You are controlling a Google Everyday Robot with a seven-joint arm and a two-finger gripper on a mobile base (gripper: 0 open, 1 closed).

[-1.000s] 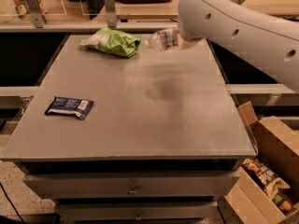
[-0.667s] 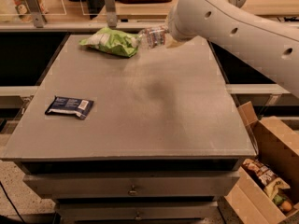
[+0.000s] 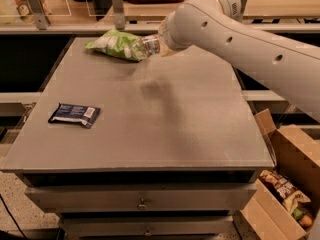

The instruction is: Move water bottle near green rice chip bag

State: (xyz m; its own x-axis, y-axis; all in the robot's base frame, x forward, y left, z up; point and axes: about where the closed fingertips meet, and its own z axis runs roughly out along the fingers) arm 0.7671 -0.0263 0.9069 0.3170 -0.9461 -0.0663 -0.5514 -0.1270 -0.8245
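The gripper is over the table's far edge, mostly hidden behind the arm, so I cannot tell how the jaws stand. The bottle juts from it sideways, its free end touching or overlapping the bag. Pushing left could shove the bag off the edge. If dropped from height, the round bottle may roll away.

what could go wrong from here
The water bottle, sideways at the hand near the far edge of the table, overlaps the green rice chip bag in this view, so it may shove or land on the bag. Released on its side, it could roll away. The arm mostly hides the hand, so the grip cannot be checked.
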